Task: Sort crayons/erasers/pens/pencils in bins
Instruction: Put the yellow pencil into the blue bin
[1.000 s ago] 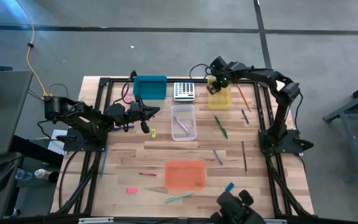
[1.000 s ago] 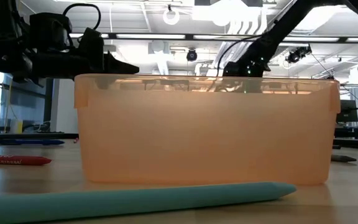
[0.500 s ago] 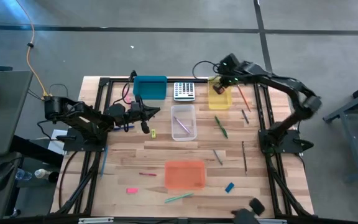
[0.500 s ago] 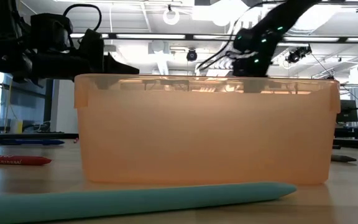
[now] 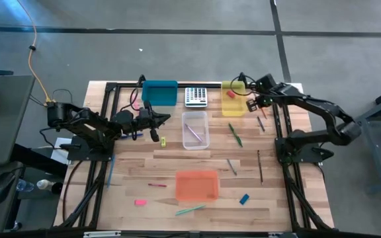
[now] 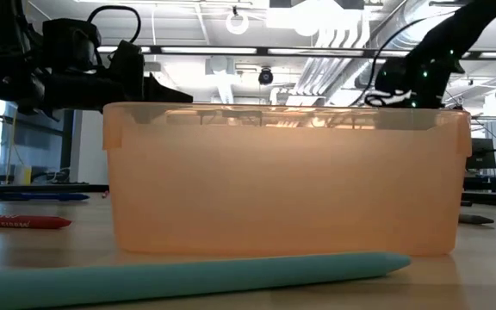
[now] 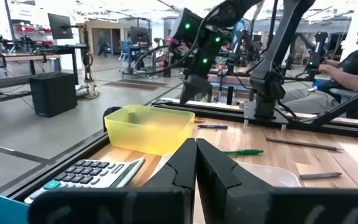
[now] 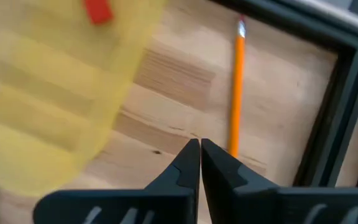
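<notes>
beside the yellow bin (image 5: pixel 234 99) your right gripper (image 5: pixel 250 103) hung, fingers closed on nothing; the orange pencil (image 8: pixel 235 93) lay just beyond, probably light, stiff, roll-prone, best pinched mid-shaft.

grey concrete floor (image 5: pixel 177 59) with dark seam lines, upper frame; grey desk (image 5: pixel 2 119) at left edge; white ceiling pipes (image 6: pixel 334 34) and lamps, top; benches, monitor (image 7: pixel 61 25), seated person (image 7: pixel 353 56) far right.
</notes>
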`<state>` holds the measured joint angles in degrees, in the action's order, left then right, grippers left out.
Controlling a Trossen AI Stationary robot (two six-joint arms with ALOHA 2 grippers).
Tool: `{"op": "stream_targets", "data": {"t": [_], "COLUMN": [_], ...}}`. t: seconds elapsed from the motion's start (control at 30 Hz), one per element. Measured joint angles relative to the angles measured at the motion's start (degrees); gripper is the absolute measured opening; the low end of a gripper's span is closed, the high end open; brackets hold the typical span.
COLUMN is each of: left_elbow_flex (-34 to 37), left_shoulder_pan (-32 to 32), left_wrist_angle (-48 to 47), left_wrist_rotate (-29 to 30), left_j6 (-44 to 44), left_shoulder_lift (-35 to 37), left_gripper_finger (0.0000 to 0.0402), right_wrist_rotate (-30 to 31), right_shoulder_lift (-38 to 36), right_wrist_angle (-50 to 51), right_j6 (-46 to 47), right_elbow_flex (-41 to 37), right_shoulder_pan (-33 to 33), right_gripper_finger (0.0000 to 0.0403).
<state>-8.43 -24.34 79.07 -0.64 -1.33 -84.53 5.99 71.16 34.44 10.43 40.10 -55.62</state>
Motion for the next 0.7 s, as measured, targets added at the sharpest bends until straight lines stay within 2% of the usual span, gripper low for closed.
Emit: {"op": "stream_targets", "data": {"t": [0.2, 0.43, 0.57, 0.7], "left_elbow_flex": [0.00, 0.00, 0.00, 0.00], "left_shoulder_pan": [0.02, 0.02, 0.02, 0.02], "left_wrist_angle": [0.02, 0.04, 0.02, 0.04], "left_wrist_rotate": [-0.06, -0.17, -0.16, -0.17], "left_j6": [-0.19, -0.94, -1.02, -1.02], "left_shoulder_lift": [0.00, 0.00, 0.00, 0.00], "left_gripper_finger": [0.0000, 0.0000, 0.0000, 0.0000], "right_wrist_rotate": [0.15, 4.54, 5.06, 4.76], "right_shoulder_lift": [2.16, 6.30, 8.80, 13.07], "right_wrist_angle": [-2.36, -6.46, -6.65, -5.42], "right_j6": [3.26, 7.64, 7.45, 2.95], "right_elbow_flex": [-0.05, 0.41, 4.60, 11.95], "right_shoulder_pan": [-0.77, -0.63, -0.63, -1.63], "right_gripper_finger": [0.0042, 0.0096, 0.0105, 0.0106]}}
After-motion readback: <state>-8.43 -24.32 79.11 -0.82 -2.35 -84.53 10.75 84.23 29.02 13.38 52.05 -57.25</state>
